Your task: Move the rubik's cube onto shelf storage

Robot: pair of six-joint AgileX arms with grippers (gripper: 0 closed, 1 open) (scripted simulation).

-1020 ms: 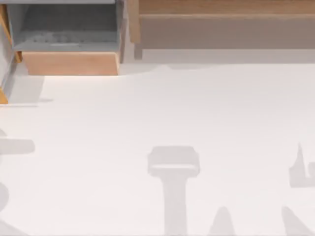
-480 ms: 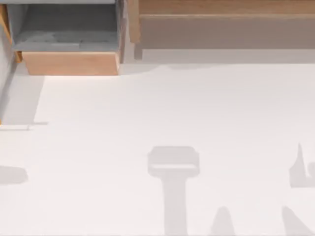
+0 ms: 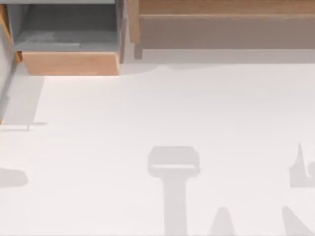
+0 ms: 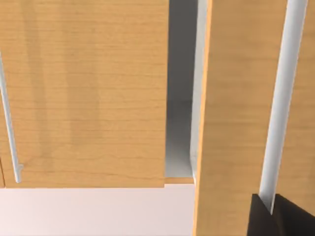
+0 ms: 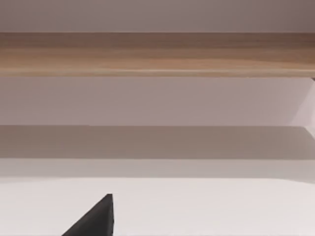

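**Both grippers near the furniture, cube's place unknown**

Nearest in the top view, grey shadows lie across the front of the white table (image 3: 147, 113) – 1 of them a T-shaped shadow (image 3: 173, 162) near the middle. Beyond them the tabletop runs bare to the furniture at the far edge. At far left stands a grey compartment (image 3: 69, 29) with a light wood front (image 3: 71, 63). To its right, the shelf storage (image 3: 226, 29) stretches to the right edge, a brown board above a shaded recess.

In the left wrist view, a dark part of the left gripper (image 4: 290, 221) sits close before 2 light wood panels (image 4: 88, 93) with a grey gap between them, and a thin pale handle (image 4: 10, 128) runs down each panel.

In the right wrist view, a dark tip of the right gripper (image 5: 96, 221) hangs over the table, facing the shelf storage (image 5: 157, 54).

How wide either gripper stands, and whether it holds anything, I cannot tell – nor where the rubik's cube is.
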